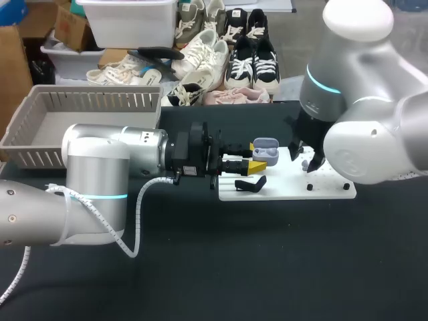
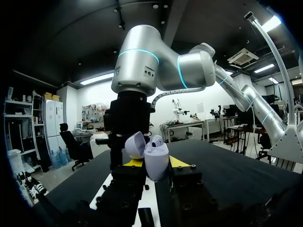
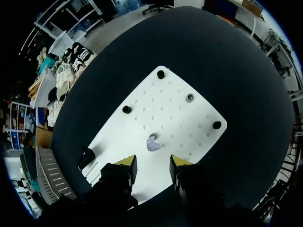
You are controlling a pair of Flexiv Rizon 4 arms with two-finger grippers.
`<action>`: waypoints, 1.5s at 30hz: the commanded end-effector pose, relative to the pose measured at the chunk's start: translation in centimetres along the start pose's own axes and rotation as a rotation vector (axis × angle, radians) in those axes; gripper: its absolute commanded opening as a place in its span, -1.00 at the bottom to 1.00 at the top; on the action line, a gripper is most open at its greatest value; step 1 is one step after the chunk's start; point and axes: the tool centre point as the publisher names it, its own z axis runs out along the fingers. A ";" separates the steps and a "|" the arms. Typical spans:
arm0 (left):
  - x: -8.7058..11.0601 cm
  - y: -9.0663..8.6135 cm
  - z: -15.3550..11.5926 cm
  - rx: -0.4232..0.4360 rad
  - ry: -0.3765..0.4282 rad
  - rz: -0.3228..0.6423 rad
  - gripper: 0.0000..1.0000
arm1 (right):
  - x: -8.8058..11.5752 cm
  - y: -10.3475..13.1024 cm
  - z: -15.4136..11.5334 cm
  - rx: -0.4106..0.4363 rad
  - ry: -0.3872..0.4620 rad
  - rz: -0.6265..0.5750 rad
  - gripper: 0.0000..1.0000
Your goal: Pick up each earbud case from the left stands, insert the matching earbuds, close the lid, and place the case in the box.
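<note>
Left wrist view, nearest first: our left gripper (image 2: pixel 155 164) is clamped on the case (image 2: pixel 156 158), lid open, with the right arm close beyond it. Whether a bud already sits inside we cannot tell. Right wrist view shows what that one hides: our right gripper (image 3: pixel 153 163) hangs with fingers spread and empty over the board (image 3: pixel 189 127), and the earbud (image 3: pixel 152 142) lies loose just ahead of the gap between them. We judge the pick to be the risky part. The bud is small and rounded, so an off-centre pinch could flick it across the board or seize it skewed, and it would then not seat. Pressing it in could also tip the case in our grip. Head view alone shows both grippers at once, near each other at the board, and the basket (image 1: pixel 40 127) farthest off at our left, well apart from them.
</note>
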 end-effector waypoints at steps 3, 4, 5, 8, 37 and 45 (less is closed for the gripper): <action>0.0 -0.1 0.0 -0.006 0.000 0.002 -1.00 | -0.4 0.4 0.5 0.018 -0.002 0.006 -0.18; 0.0 -0.1 0.0 -0.006 0.000 0.002 -1.00 | -0.5 0.3 0.6 0.020 -0.003 0.008 -0.19; 0.0 -0.1 0.0 -0.006 0.000 0.002 -1.00 | -0.5 0.3 0.6 0.021 -0.003 0.009 -0.21; 0.0 -0.1 0.0 -0.006 0.000 0.002 -1.00 | -0.8 0.3 0.8 0.025 -0.002 0.015 -0.23; 0.0 -0.1 0.0 -0.006 0.000 0.002 -1.00 | -1.3 0.3 1.8 0.052 0.003 0.012 -0.35; 0.0 -0.1 0.0 -0.006 0.000 0.002 -1.00 | -1.3 0.1 2.1 0.059 0.007 0.014 -0.51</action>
